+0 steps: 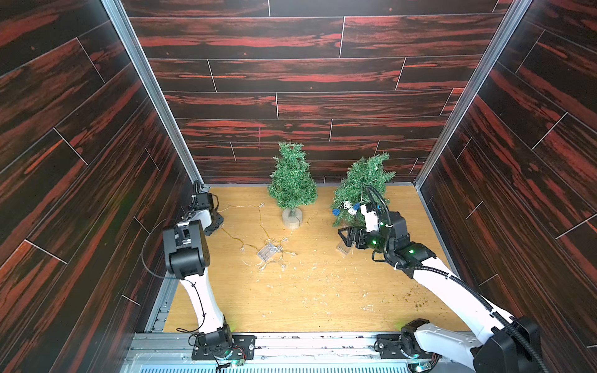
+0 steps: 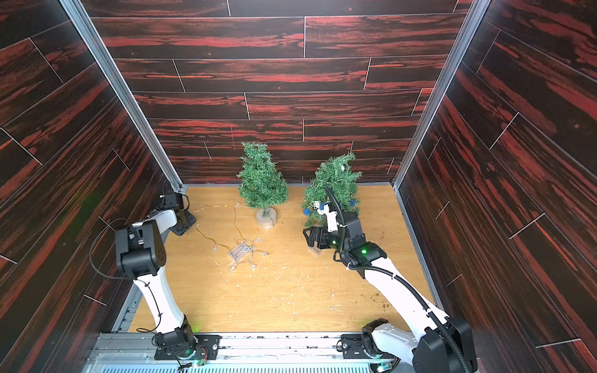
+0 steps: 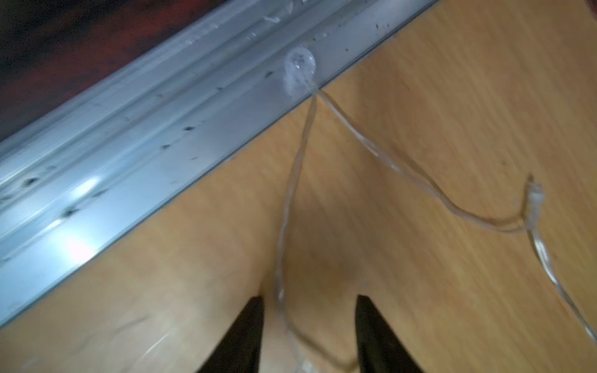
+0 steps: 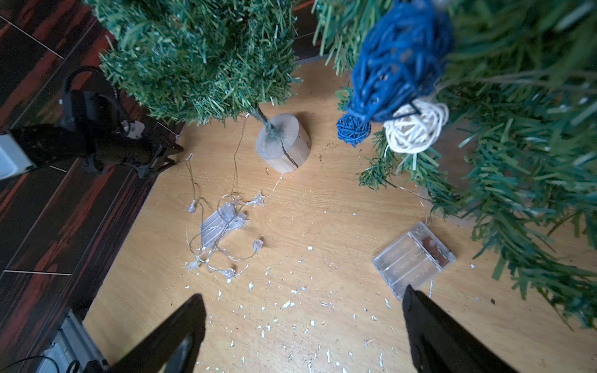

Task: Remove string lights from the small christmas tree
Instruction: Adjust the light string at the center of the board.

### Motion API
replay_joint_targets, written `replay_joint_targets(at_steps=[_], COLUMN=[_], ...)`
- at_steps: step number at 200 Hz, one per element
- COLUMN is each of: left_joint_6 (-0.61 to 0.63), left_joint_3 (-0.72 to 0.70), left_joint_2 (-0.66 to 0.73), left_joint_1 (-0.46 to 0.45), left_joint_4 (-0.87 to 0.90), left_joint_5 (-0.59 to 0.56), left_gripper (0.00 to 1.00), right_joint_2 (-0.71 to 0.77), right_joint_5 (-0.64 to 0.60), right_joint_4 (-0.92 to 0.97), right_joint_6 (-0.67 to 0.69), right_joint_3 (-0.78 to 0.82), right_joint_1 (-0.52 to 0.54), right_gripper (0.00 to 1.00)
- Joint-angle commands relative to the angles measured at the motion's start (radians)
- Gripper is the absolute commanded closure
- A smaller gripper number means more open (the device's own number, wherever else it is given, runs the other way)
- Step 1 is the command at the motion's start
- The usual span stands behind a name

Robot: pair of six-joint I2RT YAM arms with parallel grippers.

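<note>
Top view: star strand (image 1: 268, 252) lies on the table (image 1: 290, 306), ball strand (image 1: 347, 204) drapes the tilted tree (image 1: 365, 181). Left wrist: my left gripper (image 3: 310, 323) straddles its wire (image 3: 290, 200), jaws apart. Right wrist: my right gripper (image 4: 303, 326) gapes by the battery box (image 4: 413, 258); I'd pinch the ball strand next.

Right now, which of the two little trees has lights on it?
The leaning tree: blue and white woven balls hang in its branches. The upright tree is bare; a star-light strand lies on the table.
</note>
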State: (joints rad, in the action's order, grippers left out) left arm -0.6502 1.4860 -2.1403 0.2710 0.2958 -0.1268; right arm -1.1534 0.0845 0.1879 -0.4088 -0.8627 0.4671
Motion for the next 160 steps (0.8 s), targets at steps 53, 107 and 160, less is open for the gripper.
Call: replay_joint_targets(at_steps=[53, 107, 160], left_joint_6=[-0.069, -0.108, -0.268], left_joint_3=[-0.013, -0.148, -0.306], left_joint_2=[-0.006, 0.056, 0.115], left_joint_1=[-0.018, -0.163, -0.354], left_joint_4=[0.054, -0.018, -0.189], left_joint_5=[0.21, 0.247, 0.283], left_gripper=[0.84, 0.85, 0.85], right_joint_2=[-0.046, -0.04, -0.011], right_joint_5=[-0.022, -0.02, -0.028], right_joint_4=[-0.015, -0.007, -0.002], right_joint_6=[0.025, 0.035, 0.036], right_joint_3=[-0.041, -0.029, -0.01], right_joint_1=[0.005, 0.006, 0.004], right_gripper=[0.01, 0.01, 0.01])
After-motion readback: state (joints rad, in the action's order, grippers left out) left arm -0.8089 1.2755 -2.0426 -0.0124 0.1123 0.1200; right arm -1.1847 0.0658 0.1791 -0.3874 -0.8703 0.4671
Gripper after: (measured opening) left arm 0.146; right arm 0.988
